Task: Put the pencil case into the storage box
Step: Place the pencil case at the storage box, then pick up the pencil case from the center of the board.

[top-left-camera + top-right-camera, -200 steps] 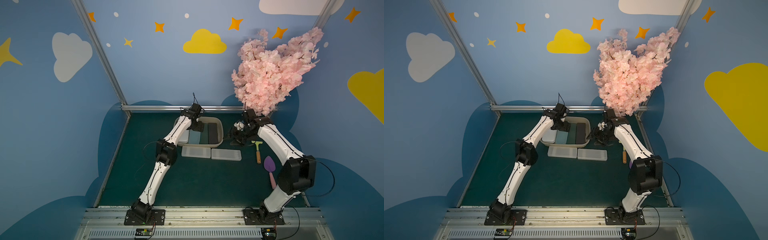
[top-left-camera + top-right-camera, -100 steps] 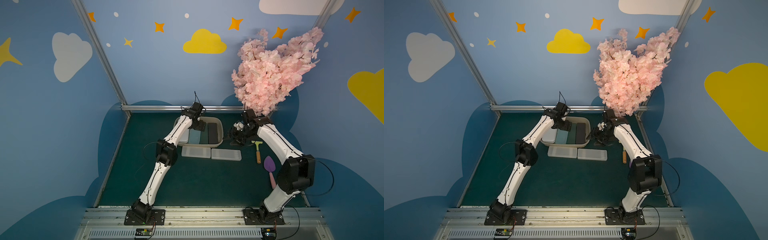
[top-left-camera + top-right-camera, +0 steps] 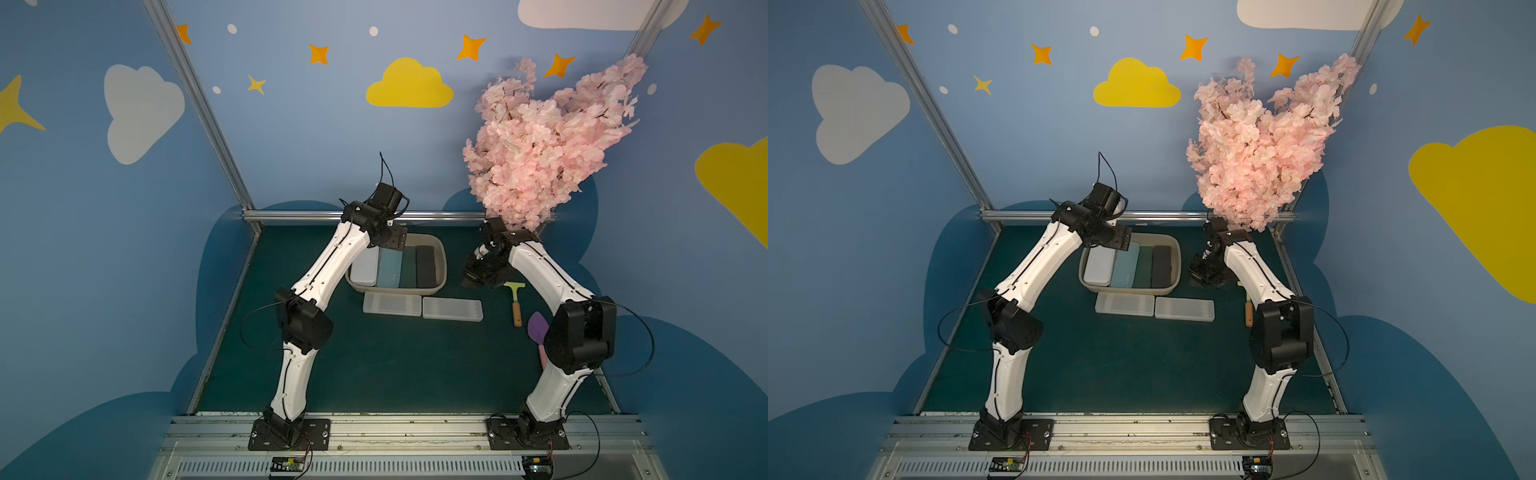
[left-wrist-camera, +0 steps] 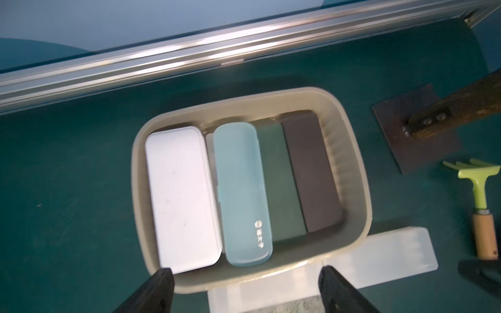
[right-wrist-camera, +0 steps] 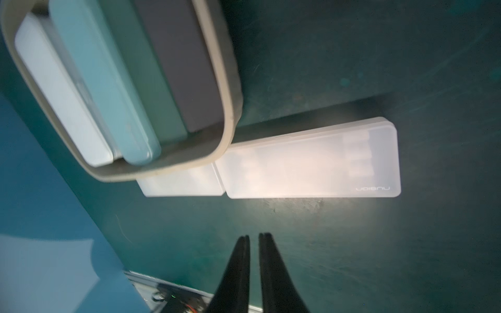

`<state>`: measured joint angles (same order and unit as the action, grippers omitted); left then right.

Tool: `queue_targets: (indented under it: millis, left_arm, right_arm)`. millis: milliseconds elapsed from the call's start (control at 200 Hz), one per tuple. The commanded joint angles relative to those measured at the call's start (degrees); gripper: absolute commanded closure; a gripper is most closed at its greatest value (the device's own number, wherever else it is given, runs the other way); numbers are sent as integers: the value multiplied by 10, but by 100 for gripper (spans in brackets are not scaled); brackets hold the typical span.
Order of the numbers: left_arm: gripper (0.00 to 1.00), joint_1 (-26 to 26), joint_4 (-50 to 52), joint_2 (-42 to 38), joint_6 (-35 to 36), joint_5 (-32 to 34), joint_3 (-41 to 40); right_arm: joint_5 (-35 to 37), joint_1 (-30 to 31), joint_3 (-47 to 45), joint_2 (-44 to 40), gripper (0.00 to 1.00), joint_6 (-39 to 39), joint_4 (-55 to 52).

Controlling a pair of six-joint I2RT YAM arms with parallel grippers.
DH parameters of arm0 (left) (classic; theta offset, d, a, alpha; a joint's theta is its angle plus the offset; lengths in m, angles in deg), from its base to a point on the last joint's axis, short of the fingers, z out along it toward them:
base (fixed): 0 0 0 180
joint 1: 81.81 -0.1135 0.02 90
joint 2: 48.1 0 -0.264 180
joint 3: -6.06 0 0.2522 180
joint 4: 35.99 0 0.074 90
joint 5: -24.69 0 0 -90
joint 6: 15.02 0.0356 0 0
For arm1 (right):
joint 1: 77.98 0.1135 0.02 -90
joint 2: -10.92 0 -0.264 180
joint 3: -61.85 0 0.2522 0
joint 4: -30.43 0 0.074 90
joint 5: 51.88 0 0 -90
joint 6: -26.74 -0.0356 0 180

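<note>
The beige storage box [image 3: 443, 266] [image 4: 360, 173] stands near the back rail. Inside it lie a white pencil case [image 4: 181, 197], a light blue one [image 4: 241, 189], a dark green one [image 4: 282, 187] and a dark brown one [image 4: 311, 173]. Two translucent white pencil cases [image 3: 391, 304] [image 3: 452, 309] lie end to end on the mat against the box's front wall. My left gripper [image 4: 245, 268] [image 3: 392, 242] hovers open and empty over the box's front rim. Right of the box, my right gripper [image 5: 254, 235] [image 3: 471, 280] is shut on nothing above bare mat.
A green rake with a wooden handle [image 3: 515, 300] and a purple scoop [image 3: 537, 328] lie to the right, by the right arm. A pink blossom tree [image 3: 540, 153] rises at the back right on a dark metal base plate [image 4: 414, 127]. Aluminium rail [image 3: 436, 216] bounds the back.
My right gripper's jaws have closed with nothing between them. The left gripper stays open above the box, but has risen well higher. The pencil cases have not moved.
</note>
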<state>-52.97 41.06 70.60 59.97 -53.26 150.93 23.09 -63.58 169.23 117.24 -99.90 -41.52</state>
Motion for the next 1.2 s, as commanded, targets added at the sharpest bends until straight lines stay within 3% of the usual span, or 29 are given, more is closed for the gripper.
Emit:
queue_targets:
  millis: [0, 220, 481, 1036, 1126, 1196]
  left_arm:
    - [19, -8, -21, -67, -13, 23, -102]
    - [24, -20, -44, -198, -24, 40, -261]
    - [25, -37, -40, -269, -20, 48, -327]
    - [24, -53, -40, -284, -2, 33, -353]
    - [24, -54, -39, -289, 1, 33, -359]
    - [24, -57, -38, -295, 4, 35, -362]
  right_arm:
    - [44, -15, 24, 40, 99, -2, -13]
    - [62, -27, 75, 130, 100, 5, -3]
    - [62, -16, 92, 203, 100, 12, 1]
    - [46, 92, -173, 52, 100, 16, 0]
    - [58, 104, -181, 24, 95, 12, -9]
    - [93, 113, -174, -16, 72, 9, -16]
